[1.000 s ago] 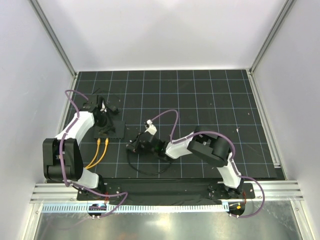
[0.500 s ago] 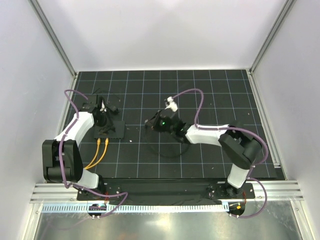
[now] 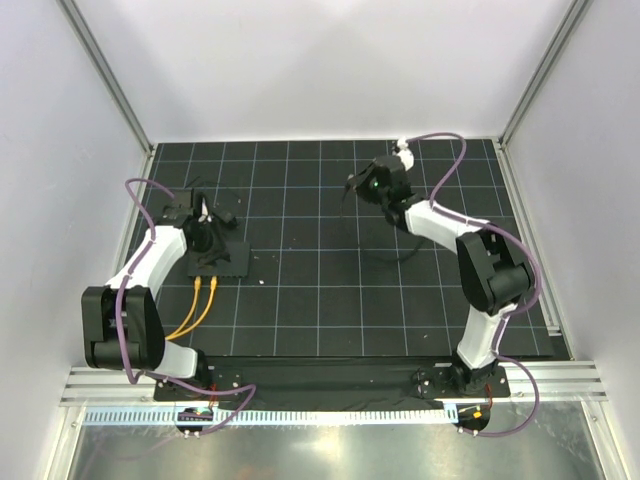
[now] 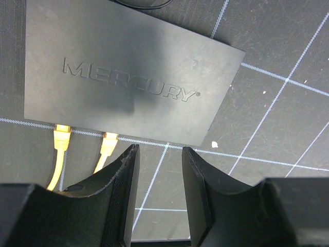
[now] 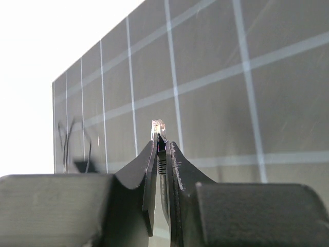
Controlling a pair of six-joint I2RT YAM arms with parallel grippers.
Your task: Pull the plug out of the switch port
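Risks with plug (image 5: 159,126) clear of switch (image 4: 128,72).
Nearest, two yellow plugs (image 4: 109,140) sit in the switch, near left; our left pincer (image 4: 159,154) hangs open above and could nudge them. Far right, our right pincer (image 5: 161,146) holds the plug in a thin pinch; it may slip.

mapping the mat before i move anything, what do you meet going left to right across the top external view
flat matte-black rectangular switch → tiny white speck → right gripper, shut on the clear-tipped plug. the open left gripper and the orange-yellow cables overlap the switch, so they are left out
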